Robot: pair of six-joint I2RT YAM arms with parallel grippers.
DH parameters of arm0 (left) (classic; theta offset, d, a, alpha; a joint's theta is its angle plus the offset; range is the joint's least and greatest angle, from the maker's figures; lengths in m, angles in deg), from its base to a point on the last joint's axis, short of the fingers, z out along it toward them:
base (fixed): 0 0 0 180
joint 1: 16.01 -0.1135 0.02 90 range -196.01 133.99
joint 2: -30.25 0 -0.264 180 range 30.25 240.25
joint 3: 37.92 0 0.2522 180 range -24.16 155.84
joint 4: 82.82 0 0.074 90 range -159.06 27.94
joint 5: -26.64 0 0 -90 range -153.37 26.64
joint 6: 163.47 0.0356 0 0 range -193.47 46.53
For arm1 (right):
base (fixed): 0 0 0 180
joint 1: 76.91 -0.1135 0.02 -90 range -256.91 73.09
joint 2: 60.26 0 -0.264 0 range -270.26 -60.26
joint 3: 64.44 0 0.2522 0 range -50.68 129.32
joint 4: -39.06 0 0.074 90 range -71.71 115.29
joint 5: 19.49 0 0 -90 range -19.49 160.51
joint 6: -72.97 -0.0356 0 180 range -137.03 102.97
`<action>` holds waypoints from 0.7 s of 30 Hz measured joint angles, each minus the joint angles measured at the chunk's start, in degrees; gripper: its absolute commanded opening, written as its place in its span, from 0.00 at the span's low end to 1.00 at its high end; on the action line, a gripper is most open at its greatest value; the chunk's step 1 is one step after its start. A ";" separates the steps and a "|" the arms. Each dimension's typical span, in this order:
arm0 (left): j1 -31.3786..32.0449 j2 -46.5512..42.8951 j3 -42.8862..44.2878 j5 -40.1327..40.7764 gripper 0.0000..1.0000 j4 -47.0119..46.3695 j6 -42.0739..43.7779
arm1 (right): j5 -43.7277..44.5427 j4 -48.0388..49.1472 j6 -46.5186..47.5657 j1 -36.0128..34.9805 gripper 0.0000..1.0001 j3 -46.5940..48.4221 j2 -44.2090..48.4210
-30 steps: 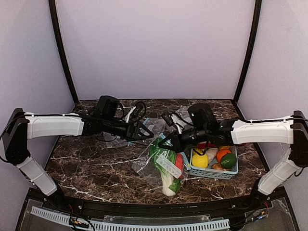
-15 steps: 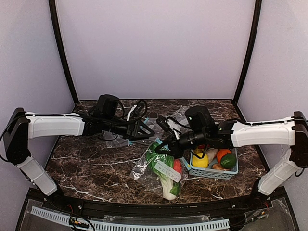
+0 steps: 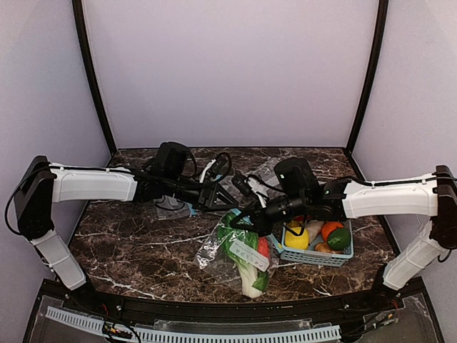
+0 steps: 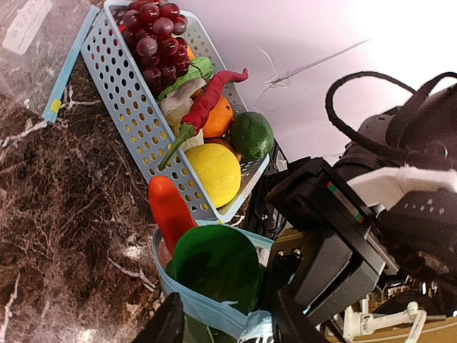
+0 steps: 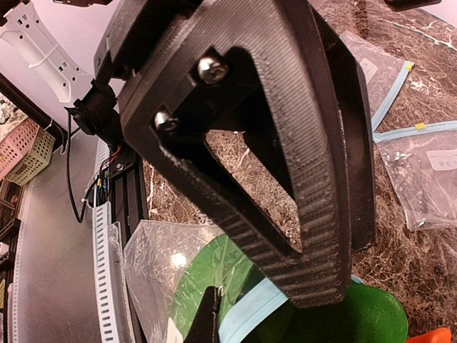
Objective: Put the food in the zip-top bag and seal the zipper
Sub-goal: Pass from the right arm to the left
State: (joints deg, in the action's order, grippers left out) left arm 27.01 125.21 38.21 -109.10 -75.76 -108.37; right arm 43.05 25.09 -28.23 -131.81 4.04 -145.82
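Where your left arm (image 3: pixel 93 184) stretches in from the left over the marble table (image 3: pixel 136 250), a smaller clear bag (image 3: pixel 175 209) lies flat beneath it. At its end, the left gripper (image 4: pixel 228 325) sits at the raised mouth of the zip-top bag (image 3: pixel 218 250). Its fingers (image 4: pixel 170 323) stand apart, one on each side of the light-blue zipper (image 4: pixel 207 313), and you cannot tell whether either touches the strip. Inside the bag you see the leafy vegetable (image 4: pixel 214 264), green leaves toward the mouth, and the red-orange vegetable (image 4: pixel 170 211) just beside it. The bag's lower end lies on the table, white label (image 3: pixel 248 251) up. Just right of the mouth, your right gripper (image 3: pixel 246 216) is closed tight, pinching the zipper. Further right, the blue basket (image 4: pixel 121 93) stands just beside the bag, holding a lemon (image 4: pixel 213 174), an orange (image 4: pixel 218 118), a lime (image 4: pixel 251 134), grapes (image 4: pixel 153 36) and a red chili (image 4: pixel 207 107).
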 measured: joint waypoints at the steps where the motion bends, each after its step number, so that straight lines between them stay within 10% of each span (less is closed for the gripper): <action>1: 0.09 0.15 0.22 -0.09 0.35 0.00 -0.15 | 0.00 -0.07 0.00 -0.04 0.00 0.00 0.00; 11: 0.90 0.28 0.31 -0.37 0.38 -0.07 -0.28 | 0.39 -0.28 -0.04 -0.20 0.00 0.00 0.00; 21: 1.29 0.28 0.26 -0.50 0.01 -0.72 -0.79 | 1.05 -0.46 -0.48 -0.22 0.08 0.00 0.00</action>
State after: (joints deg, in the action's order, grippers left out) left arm 28.30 125.49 38.47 -109.60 -76.48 -109.15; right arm 44.10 24.63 -28.71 -132.02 4.04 -145.82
